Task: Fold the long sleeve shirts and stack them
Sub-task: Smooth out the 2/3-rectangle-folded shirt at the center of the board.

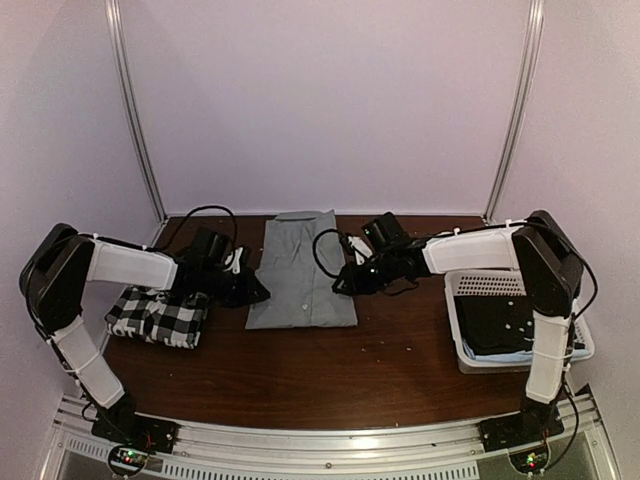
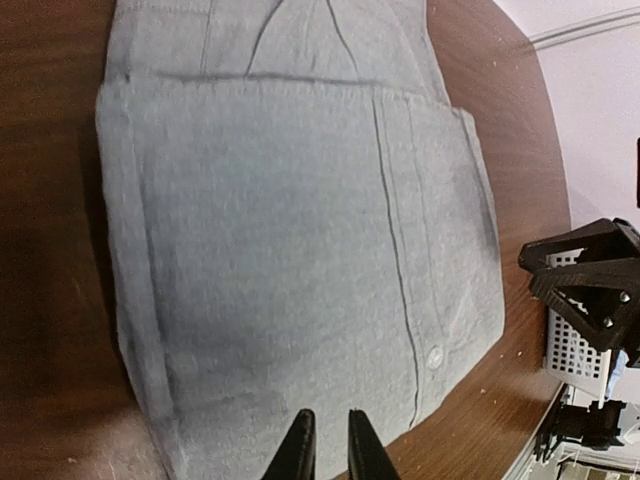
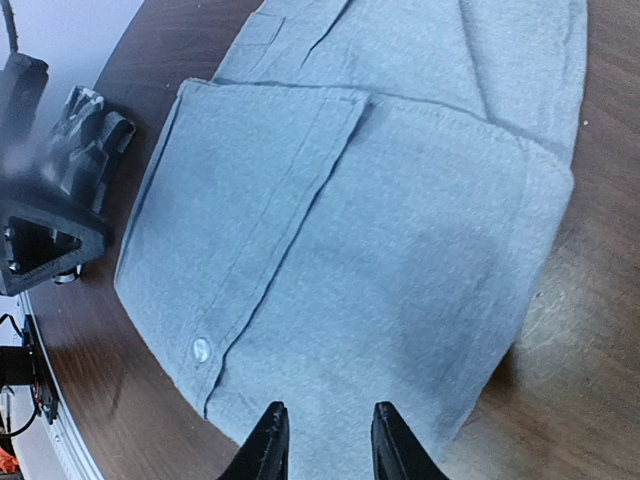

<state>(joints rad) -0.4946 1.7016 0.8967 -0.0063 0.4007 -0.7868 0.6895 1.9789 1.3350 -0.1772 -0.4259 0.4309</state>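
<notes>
The grey shirt (image 1: 300, 272) is lying mid-counter (image 1: 400, 370), folded into a long strip with one end doubled over. The left gripper (image 2: 327, 418) is hovering at its left edge, jaws a sliver apart and gripping nothing. The right gripper (image 3: 328, 412) is hovering at the opposite edge, jaws partly apart and likewise empty. The checked shirt (image 1: 158, 315) is lying folded at the counter's left.

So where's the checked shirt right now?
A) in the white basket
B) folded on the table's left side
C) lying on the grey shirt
B: the checked shirt lies folded on the left, apart from the grey shirt and the basket.
</notes>
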